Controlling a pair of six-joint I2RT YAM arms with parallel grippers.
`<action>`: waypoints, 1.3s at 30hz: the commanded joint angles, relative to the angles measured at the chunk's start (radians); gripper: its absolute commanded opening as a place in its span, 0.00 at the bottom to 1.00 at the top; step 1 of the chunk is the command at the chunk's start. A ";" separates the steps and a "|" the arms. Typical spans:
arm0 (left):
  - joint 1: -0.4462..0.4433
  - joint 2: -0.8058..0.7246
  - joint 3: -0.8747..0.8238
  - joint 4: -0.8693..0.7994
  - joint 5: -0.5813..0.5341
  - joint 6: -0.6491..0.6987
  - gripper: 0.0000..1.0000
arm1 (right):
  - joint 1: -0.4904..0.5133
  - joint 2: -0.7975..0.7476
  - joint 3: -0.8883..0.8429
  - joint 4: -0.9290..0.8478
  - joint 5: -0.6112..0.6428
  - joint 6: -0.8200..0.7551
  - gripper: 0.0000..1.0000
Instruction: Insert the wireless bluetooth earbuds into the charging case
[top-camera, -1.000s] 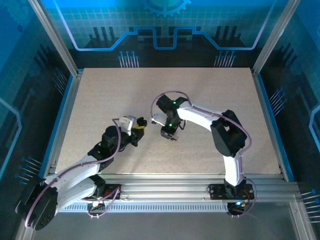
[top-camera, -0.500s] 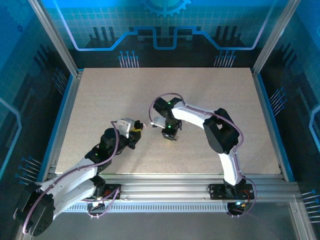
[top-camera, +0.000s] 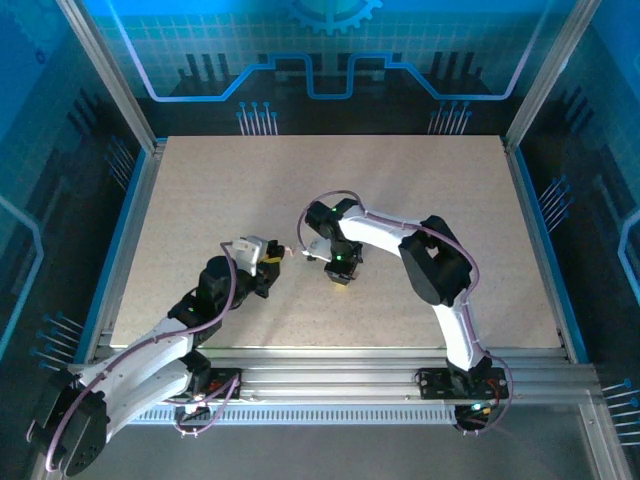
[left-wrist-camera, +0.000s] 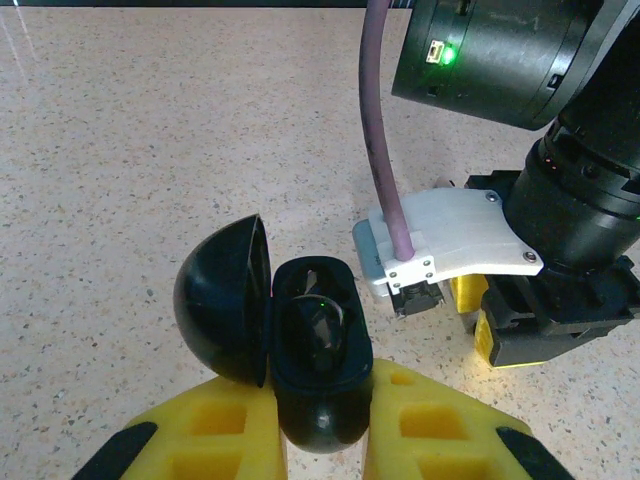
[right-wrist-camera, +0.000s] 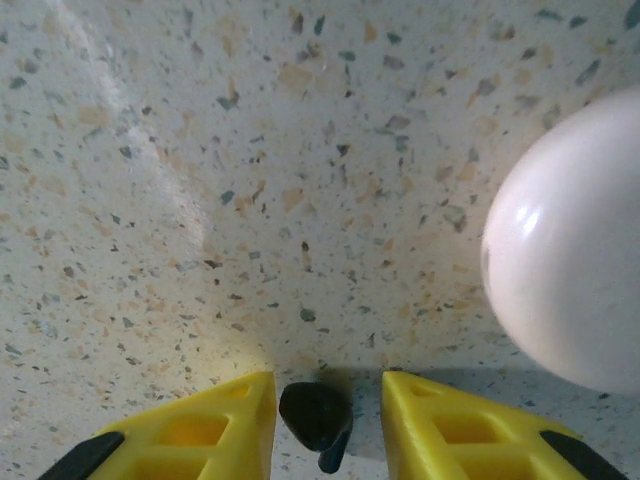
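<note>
Left wrist view: the charging case (left-wrist-camera: 310, 350), black and glossy, is recorded clamped between the yellow fingers (left-wrist-camera: 215, 430) of the left pincer (left-wrist-camera: 322, 395), which is closed on the base of the case. The lid (left-wrist-camera: 220, 315) is swung open toward 9 o'clock and stays hinged to the left edge of the base. A dark, shiny recess is exposed in the base; whether anything sits in it cannot be told. The case is held clear of the speckled tabletop (left-wrist-camera: 150, 150) below it. At 2 o'clock of the case the right arm's wrist (left-wrist-camera: 560, 200) is seen, black with a white bracket and a lit green light, near the case but apart from it. Right wrist view: one earbud (right-wrist-camera: 312, 412), black with a short stem, is noted lying on the tabletop between the yellow fingertips of the right pincer (right-wrist-camera: 328, 390). The jaws stand apart astride it, and a gap is visible on its 3 o'clock side, so it is not gripped. Contact on the 9 o'clock side cannot be told. A pale rounded object (right-wrist-camera: 570, 260), not identified, is seen at 2 o'clock of the earbud, cut by the frame edge. Top external view: both pincers are placed near the middle of the tabletop, the right one at 3 o'clock of the left, near but apart.
</note>
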 joint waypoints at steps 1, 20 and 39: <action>0.009 -0.001 -0.003 0.002 0.014 0.020 0.18 | 0.021 0.009 0.010 -0.035 0.005 0.008 0.33; 0.010 0.008 0.017 -0.007 0.031 0.022 0.18 | 0.026 0.015 -0.042 -0.022 0.066 0.015 0.25; 0.009 0.058 0.030 0.028 0.078 0.036 0.18 | 0.013 -0.119 -0.117 0.090 0.035 0.084 0.21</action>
